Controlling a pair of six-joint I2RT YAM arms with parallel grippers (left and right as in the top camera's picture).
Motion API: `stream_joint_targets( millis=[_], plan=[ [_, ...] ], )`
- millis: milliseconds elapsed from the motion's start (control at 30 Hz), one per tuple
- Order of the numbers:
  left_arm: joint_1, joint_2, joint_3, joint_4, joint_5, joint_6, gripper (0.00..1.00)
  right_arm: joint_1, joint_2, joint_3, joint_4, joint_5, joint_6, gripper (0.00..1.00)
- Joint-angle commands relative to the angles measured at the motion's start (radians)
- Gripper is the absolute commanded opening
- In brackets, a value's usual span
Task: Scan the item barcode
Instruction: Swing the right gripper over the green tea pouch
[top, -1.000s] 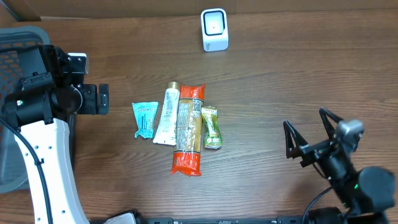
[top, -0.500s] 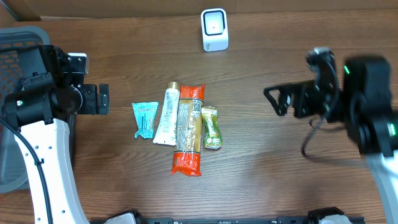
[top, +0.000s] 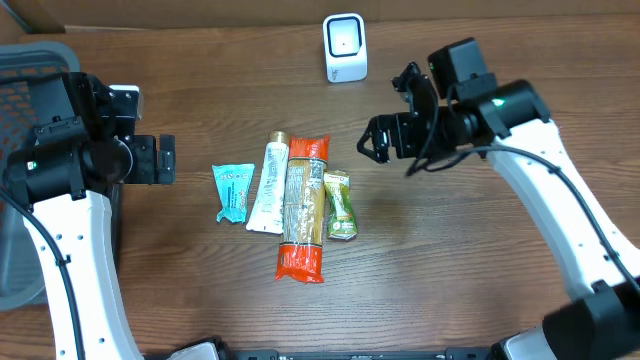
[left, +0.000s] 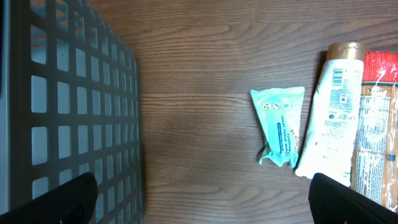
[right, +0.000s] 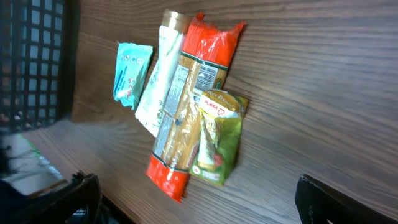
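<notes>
Four items lie side by side mid-table: a teal packet (top: 234, 192), a white tube (top: 268, 187), a long orange-red package (top: 304, 208) and a green pouch (top: 340, 205). The white scanner (top: 345, 47) stands at the back. My right gripper (top: 384, 115) hovers open just right of and above the items. In its wrist view the green pouch (right: 217, 140) and orange-red package (right: 193, 99) lie ahead of the empty right gripper (right: 199, 205). My left gripper (top: 165, 159) hangs open left of the teal packet (left: 281, 127), holding nothing.
A dark mesh basket (top: 20, 70) sits at the left table edge, under my left arm, and shows as a grid (left: 68, 106) in the left wrist view. Bare wood lies right of the items and in front of them.
My right arm has swung from the front right corner up and left, ending just right of the items. The left arm and the items have not moved.
</notes>
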Motion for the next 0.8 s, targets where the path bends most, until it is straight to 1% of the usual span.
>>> stream_joint_targets(
  millis=[0, 100, 200, 300, 400, 467, 633, 767],
  plan=[
    [0.004, -0.006, 0.005, 0.002, 0.011, 0.015, 1.0, 0.001, 0.055, 0.025, 0.007, -0.036, 0.051, 0.87],
    [0.004, -0.006, 0.005, 0.002, 0.011, 0.015, 1.0, 0.019, 0.105, 0.025, -0.009, -0.004, 0.053, 0.86],
    [0.004, -0.006, 0.005, 0.002, 0.011, 0.015, 1.0, 0.063, 0.15, 0.021, -0.026, 0.07, 0.065, 0.85],
    [0.004, -0.006, 0.005, 0.002, 0.011, 0.015, 1.0, 0.144, 0.18, 0.005, -0.023, 0.171, 0.101, 0.84],
    [0.004, -0.006, 0.005, 0.002, 0.011, 0.015, 1.0, 0.213, 0.188, -0.005, -0.021, 0.329, 0.175, 0.85],
    [0.004, -0.006, 0.005, 0.002, 0.011, 0.015, 1.0, 0.251, 0.194, -0.013, -0.013, 0.4, 0.215, 0.85],
    [0.004, -0.006, 0.005, 0.002, 0.011, 0.015, 1.0, 0.318, 0.216, -0.048, 0.055, 0.413, 0.241, 0.83],
    [0.004, -0.006, 0.005, 0.002, 0.011, 0.015, 1.0, 0.356, 0.267, -0.048, 0.064, 0.413, 0.248, 0.76]
  ],
)
